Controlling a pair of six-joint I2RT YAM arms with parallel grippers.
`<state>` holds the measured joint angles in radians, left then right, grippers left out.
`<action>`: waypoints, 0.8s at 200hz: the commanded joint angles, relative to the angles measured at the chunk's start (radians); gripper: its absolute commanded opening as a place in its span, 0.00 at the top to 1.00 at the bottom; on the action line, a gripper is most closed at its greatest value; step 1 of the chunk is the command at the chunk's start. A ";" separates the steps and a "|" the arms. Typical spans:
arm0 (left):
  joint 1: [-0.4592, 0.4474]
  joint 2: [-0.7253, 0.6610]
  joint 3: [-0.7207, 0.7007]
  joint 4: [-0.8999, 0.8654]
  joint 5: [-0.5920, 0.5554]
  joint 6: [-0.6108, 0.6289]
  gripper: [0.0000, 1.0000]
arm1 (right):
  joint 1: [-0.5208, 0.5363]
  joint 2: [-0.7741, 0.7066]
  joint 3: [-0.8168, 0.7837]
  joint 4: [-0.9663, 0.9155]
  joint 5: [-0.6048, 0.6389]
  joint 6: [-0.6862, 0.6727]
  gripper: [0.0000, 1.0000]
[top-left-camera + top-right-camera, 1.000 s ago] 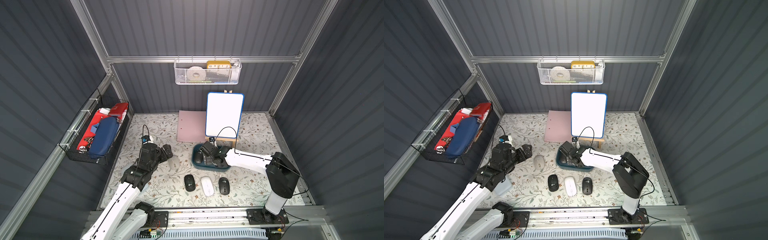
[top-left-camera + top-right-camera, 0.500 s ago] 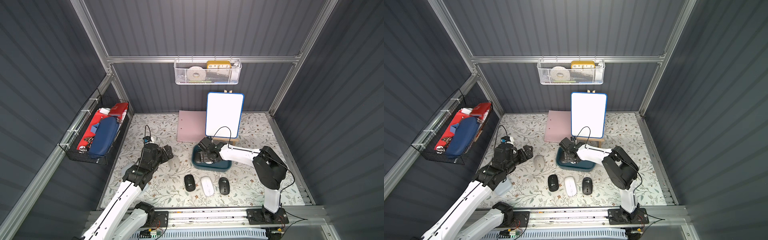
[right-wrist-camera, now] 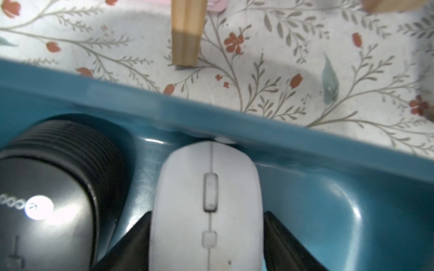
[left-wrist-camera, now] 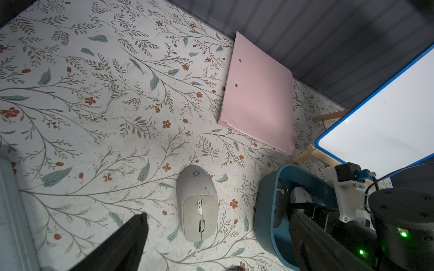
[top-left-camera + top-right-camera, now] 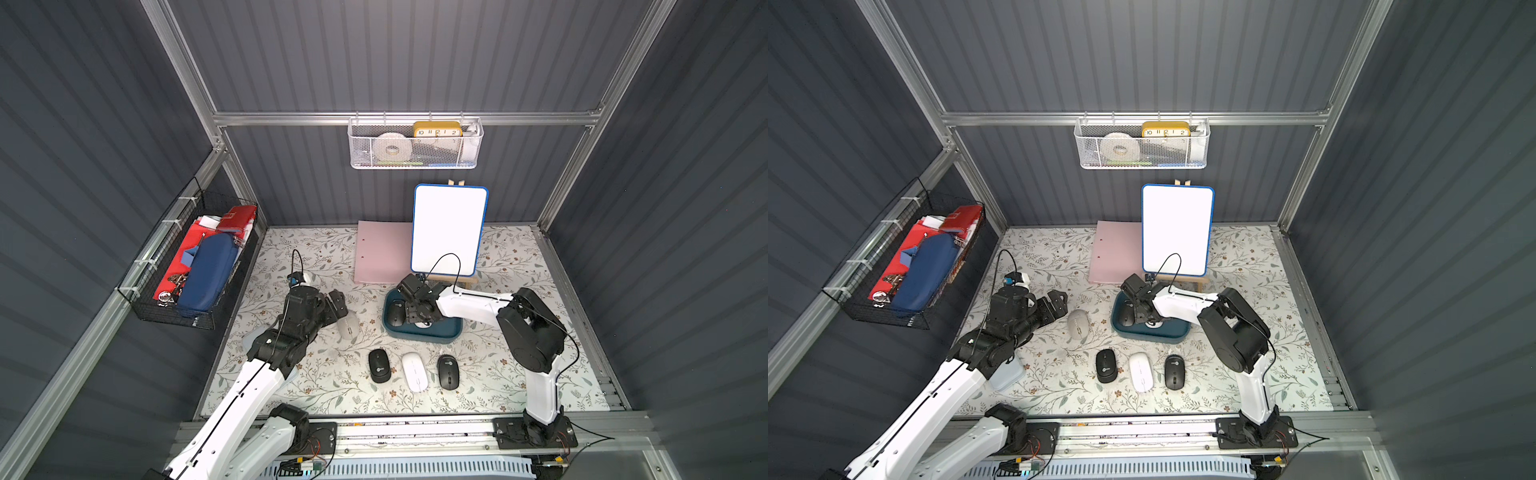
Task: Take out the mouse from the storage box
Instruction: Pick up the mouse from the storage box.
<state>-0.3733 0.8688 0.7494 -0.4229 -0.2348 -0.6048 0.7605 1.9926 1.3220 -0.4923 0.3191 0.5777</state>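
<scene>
The right gripper [image 3: 207, 213] clamps the white mouse [image 3: 206, 187] inside the storage box [image 3: 305, 145].
Its fingers [image 3: 136, 239] press both mouse flanks, a black mouse [image 3: 47, 199] just outside one finger; the left gripper [image 5: 337, 306] holds its fingers wide apart, a grey mouse [image 5: 348, 326] between them.

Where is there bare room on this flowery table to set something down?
Bare cloth lies at the back left, between the pink folder and the left wall, and on the right, between the whiteboard and the right wall. The middle is crowded: the storage box with the right gripper in it, a grey mouse, the left gripper, and three more mice.
</scene>
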 commanded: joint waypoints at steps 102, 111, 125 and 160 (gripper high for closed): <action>-0.001 0.042 0.010 0.016 0.049 -0.029 0.00 | -0.009 -0.232 -0.116 -0.011 0.009 -0.030 0.45; -0.001 0.055 0.019 0.013 0.050 -0.029 0.00 | -0.018 -0.274 -0.137 -0.020 0.002 -0.032 0.45; -0.001 0.071 0.025 0.015 0.050 -0.029 0.01 | -0.045 -0.352 -0.188 -0.027 -0.003 -0.026 0.45; -0.001 0.089 0.027 0.017 0.066 -0.033 0.01 | -0.127 -0.581 -0.307 -0.055 -0.012 -0.039 0.44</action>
<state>-0.3733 0.9508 0.7498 -0.4118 -0.1932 -0.6224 0.6777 1.5330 1.0676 -0.4988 0.2993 0.5583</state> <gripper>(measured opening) 0.994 0.641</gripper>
